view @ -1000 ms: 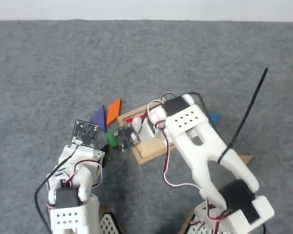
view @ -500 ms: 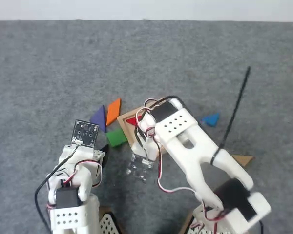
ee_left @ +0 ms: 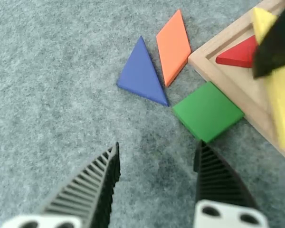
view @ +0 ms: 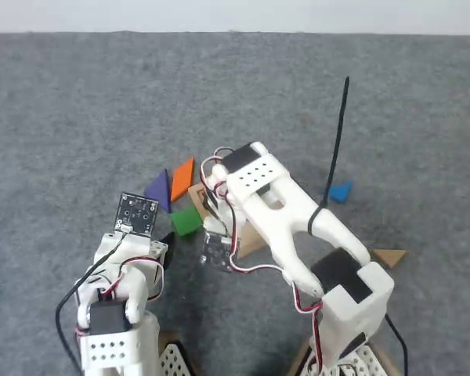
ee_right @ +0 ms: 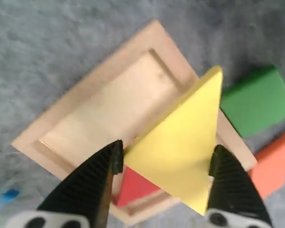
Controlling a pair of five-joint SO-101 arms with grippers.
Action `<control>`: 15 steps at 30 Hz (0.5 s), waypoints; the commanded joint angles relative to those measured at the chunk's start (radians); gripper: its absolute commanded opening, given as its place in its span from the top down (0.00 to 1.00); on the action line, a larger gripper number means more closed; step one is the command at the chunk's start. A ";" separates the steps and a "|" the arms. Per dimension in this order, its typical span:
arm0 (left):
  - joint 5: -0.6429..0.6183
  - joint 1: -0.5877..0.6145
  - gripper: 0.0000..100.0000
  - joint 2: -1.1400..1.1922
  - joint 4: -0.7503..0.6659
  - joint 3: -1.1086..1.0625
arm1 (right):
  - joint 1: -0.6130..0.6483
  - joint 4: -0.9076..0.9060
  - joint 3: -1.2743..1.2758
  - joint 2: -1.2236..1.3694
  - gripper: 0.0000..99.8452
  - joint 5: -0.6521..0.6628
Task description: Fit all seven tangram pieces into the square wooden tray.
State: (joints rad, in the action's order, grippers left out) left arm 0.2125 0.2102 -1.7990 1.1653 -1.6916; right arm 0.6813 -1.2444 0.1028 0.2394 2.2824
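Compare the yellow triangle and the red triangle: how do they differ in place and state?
The yellow triangle is gripped by the right tool over the wooden tray; the red triangle lies flat inside the tray. In the right wrist view the yellow triangle partly hides the red triangle. Both are flat triangles.

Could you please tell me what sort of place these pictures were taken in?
Probably a robotics test bench: the left arm and right arm stand on a grey felt-covered table, with a wooden tangram tray, a green square beside it, and the right claw gripping a yellow triangle.
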 commanded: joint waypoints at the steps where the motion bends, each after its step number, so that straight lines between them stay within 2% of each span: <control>1: 0.018 -0.002 0.75 -0.021 0.006 0.008 | -0.044 0.013 -0.075 -0.013 0.69 -0.055; 6: 0.018 -0.002 0.75 -0.021 0.006 0.008 | -0.073 0.012 -0.083 -0.013 0.69 -0.051; 9: 0.018 -0.002 0.75 -0.021 0.006 0.008 | -0.071 -0.018 -0.063 -0.015 0.69 -0.003; 11: 0.018 -0.002 0.75 -0.021 0.006 0.008 | -0.071 -0.015 -0.068 -0.015 0.69 -0.034; 13: 0.018 -0.002 0.75 -0.021 0.006 0.008 | -0.071 0.022 -0.089 -0.031 0.69 -0.189; 15: 0.018 -0.002 0.75 -0.021 0.006 0.008 | -0.062 0.070 -0.106 -0.062 0.69 -0.465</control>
State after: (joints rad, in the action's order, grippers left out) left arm 0.2125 0.2102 -1.7990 1.1653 -1.6916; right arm 0.6229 -1.2259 0.0675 0.2394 2.1412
